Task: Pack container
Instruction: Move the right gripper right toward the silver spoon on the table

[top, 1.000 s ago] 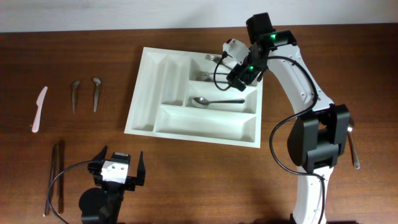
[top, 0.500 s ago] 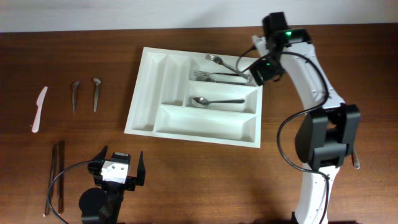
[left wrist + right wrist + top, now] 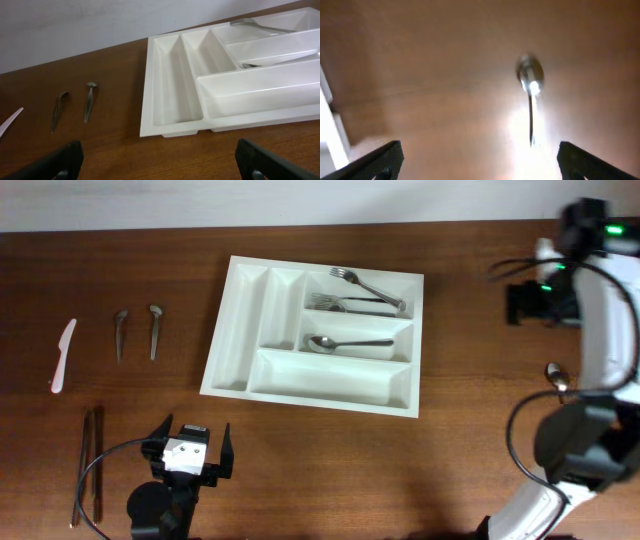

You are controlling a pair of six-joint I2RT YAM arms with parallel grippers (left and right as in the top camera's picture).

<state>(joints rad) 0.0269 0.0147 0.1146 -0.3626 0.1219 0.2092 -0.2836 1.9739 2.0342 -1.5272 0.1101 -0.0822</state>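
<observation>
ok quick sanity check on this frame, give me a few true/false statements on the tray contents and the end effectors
1. A spoon lies in the middle horizontal compartment of the container. True.
2. The bottom long compartment holds a fork. False: it is empty.
3. The left end effector and the right end effector are both open and hold nothing. True.
4. The white knife is inside the container. False: it lies on the table, left of the container.
5. A second spoon lies on the table to the right of the container. True.
</observation>
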